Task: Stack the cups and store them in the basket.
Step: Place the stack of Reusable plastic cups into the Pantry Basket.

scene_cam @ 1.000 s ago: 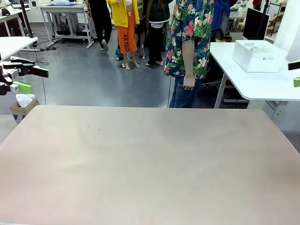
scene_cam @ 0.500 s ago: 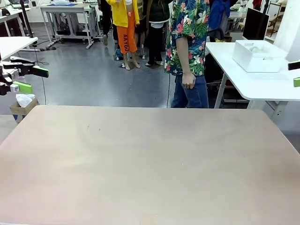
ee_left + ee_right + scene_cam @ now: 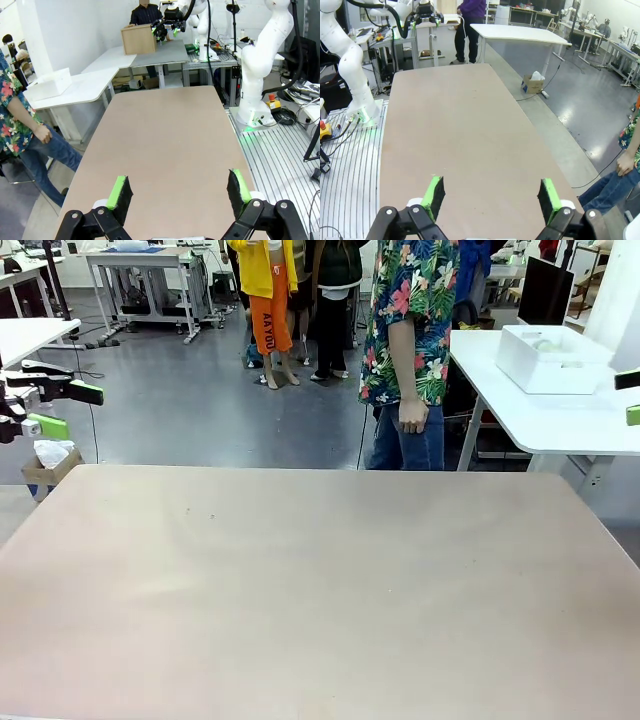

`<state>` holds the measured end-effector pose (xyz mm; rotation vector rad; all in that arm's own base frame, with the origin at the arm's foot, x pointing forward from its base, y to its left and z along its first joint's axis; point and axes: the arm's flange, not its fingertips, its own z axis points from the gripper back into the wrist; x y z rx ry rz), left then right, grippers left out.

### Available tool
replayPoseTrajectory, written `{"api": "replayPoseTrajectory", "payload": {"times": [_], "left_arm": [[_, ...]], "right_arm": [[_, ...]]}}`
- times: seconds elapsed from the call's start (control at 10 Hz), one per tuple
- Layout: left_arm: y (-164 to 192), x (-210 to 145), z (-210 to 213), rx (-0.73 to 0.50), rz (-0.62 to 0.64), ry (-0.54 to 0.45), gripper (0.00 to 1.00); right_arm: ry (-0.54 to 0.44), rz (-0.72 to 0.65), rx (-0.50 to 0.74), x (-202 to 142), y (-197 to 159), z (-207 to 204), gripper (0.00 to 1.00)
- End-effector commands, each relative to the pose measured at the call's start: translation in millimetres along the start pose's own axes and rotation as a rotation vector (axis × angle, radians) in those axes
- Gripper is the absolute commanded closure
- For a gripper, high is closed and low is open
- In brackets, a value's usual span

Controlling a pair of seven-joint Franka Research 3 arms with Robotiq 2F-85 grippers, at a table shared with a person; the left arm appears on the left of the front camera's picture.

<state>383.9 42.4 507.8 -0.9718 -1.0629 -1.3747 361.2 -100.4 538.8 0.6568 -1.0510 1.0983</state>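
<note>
Pale beige tabletop [image 3: 320, 580], smooth and bare, stretching away toward a grey workshop floor. Beyond the far edge, a person in a floral shirt [image 3: 410, 320], one hand [image 3: 411, 415] hanging loose at the side, close to the table.

At the picture's left edge, left gripper [image 3: 65, 410], raised off to the side above the table's corner, fingers pointing inward across the table, green pads spread wide with nothing between them. At the right edge, right gripper [image 3: 632, 398], likewise held out at the side, pads wide apart and holding nothing, as seen in its wrist view.

Off the shared table, on a neighbouring white table [image 3: 560, 420] to the right: a white rectangular box [image 3: 553, 360], probably the basket, long side roughly across the view. Pale shapes inside it, too small to tell whether cups.

Judged from this: right gripper clearly the nearer to that box, which lies beyond and beside it; left gripper far across the full width of the tabletop. No stacking begun yet.
</note>
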Motion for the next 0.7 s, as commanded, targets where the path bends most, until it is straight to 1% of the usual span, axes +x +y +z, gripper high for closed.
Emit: {"api": "replayPoseTrajectory", "payload": {"times": [0.0, 0.6], "left_arm": [[-0.6, 3.1, -0.3, 0.002, 0.006, -0.005, 0.00], [-0.6, 3.1, -0.3, 0.002, 0.006, -0.005, 0.00]], "right_arm": [[-0.019, 0.008, -0.002, 2.7, 0.2, 0.2, 0.00], [-0.019, 0.008, -0.002, 2.7, 0.2, 0.2, 0.00]]}}
